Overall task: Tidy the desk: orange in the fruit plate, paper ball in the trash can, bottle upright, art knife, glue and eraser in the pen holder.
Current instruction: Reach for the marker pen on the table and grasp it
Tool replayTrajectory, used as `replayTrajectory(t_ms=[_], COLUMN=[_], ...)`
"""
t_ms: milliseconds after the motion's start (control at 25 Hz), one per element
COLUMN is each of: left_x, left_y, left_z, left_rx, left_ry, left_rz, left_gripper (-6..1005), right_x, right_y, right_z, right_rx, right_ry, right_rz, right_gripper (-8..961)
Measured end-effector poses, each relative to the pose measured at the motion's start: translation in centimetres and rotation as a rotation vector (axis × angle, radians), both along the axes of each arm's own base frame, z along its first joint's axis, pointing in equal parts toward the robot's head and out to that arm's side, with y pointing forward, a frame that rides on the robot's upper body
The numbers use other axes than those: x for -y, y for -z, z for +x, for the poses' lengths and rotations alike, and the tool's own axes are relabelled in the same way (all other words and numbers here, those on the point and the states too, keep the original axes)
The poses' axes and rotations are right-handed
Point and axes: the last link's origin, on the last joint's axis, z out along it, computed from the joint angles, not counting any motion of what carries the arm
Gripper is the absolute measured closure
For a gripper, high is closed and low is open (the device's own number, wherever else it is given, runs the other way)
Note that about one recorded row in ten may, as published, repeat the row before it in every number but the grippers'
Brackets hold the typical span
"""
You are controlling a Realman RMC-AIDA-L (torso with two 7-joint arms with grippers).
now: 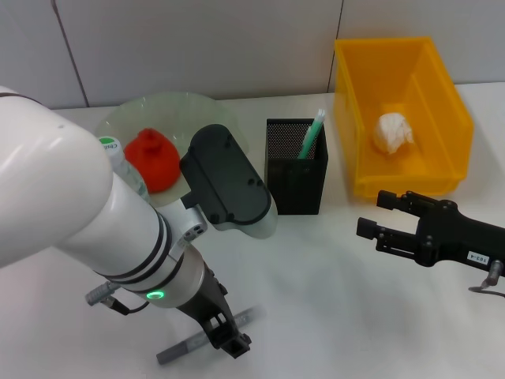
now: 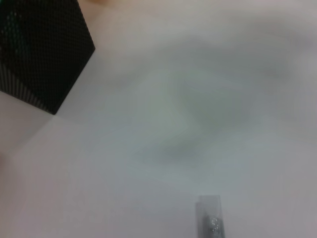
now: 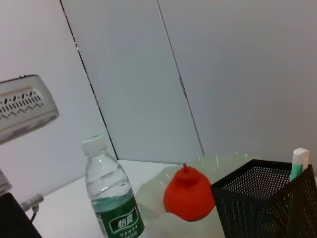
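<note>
Left gripper (image 1: 225, 332) low over table, fingers around grey art knife (image 1: 185, 345) lying flat, grip unclear; right gripper (image 1: 377, 217) open, empty

Open table (image 1: 331, 268) is left between the left gripper (image 1: 225, 335) and the right gripper (image 1: 379, 221); passage farther back is blocked by the pen holder (image 1: 296, 170), flanked by the fruit plate (image 1: 170, 110) and the yellow bin (image 1: 394, 185).
</note>
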Motion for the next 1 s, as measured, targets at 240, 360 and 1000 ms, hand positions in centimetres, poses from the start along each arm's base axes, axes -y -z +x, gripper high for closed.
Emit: replayTrajectory(t_ms=[240, 360, 1000], left_x=[-0.2, -0.2, -0.2], left_y=[0.2, 0.3, 0.7], left_z=[-0.1, -0.1, -1.1], left_rx=[0.009, 0.01, -0.002], left_ry=[0.001, 0.002, -0.024], left_rz=[0.011, 0.012, 0.005], left_gripper=[227, 226, 230], right_x=[0.0, 0.1, 0.2], right_y=[0.2, 0.3, 0.6], right_z=[0.1, 0.2, 0.3], right_rx=[0.002, 0.003, 0.004], right_ry=[0.007, 0.01, 0.013], right_rz=[0.0, -0.001, -0.003], right_gripper=[187, 187, 187])
